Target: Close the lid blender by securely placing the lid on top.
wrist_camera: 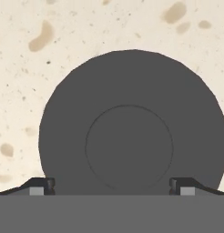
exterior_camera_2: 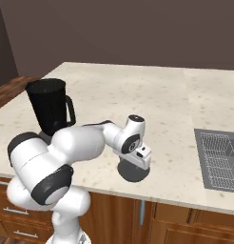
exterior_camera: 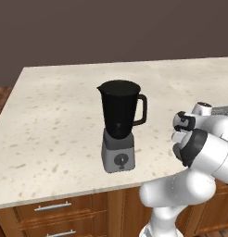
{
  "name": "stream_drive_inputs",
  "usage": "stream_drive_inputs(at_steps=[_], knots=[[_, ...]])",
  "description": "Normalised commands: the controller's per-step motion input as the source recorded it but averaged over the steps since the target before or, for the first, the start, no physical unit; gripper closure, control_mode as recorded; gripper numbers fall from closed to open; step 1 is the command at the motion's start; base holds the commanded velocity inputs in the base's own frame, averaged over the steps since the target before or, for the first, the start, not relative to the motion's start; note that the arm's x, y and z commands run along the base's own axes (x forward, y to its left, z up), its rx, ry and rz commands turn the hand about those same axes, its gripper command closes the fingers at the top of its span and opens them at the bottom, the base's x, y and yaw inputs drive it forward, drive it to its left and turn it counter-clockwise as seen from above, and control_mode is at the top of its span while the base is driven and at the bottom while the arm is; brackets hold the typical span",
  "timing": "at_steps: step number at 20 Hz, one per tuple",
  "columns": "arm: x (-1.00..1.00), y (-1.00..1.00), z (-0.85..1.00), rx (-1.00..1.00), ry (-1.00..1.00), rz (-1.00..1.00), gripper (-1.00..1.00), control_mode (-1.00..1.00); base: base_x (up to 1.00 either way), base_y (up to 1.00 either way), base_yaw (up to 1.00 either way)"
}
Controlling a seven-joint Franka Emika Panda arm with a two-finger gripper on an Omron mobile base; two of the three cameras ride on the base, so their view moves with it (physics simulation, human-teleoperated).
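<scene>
So I'm hovering my claw (wrist_camera: pixel 116 184) right over the lid (wrist_camera: pixel 132 123), which is lying flat on the speckled bench (wrist_camera: pixel 22 68). In the hand view the dark grey disc is sitting off to the right of the middle between my two fingertips (wrist_camera: pixel 41 185) and mostly above them, one tip showing at each lower edge of it, so the fingers are standing wide apart, but not as wide as the lid itself. Can't tell whether they're touching it, though. In the right base view the lid (exterior_camera_2: pixel 133 171) is lying near the front edge of the bench (exterior_camera_2: pixel 138 95), directly under my hand, and the sink (exterior_camera_2: pixel 219 159) is off to the right of it. The blender (exterior_camera: pixel 118 125) is standing upright well off to my left of the lid, mouth open with nothing on top, handle pointing toward my arm.
</scene>
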Motion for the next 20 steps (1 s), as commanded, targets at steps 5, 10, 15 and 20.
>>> stream_drive_inputs(at_steps=[5,10,15,20], knots=[[0.02,-0.17,-0.01,0.0,0.0,-0.04,-1.0,-1.0,0.0,0.0,0.0],[0.0,-0.07,-0.11,-0.02,0.0,-0.02,-1.0,-1.0,0.0,0.0,0.0],[0.0,0.08,-0.41,-0.05,0.02,0.0,-1.0,-1.0,0.0,0.0,0.0],[0.07,0.21,-0.34,-0.05,0.0,0.0,-1.0,-1.0,0.0,0.0,0.0]])
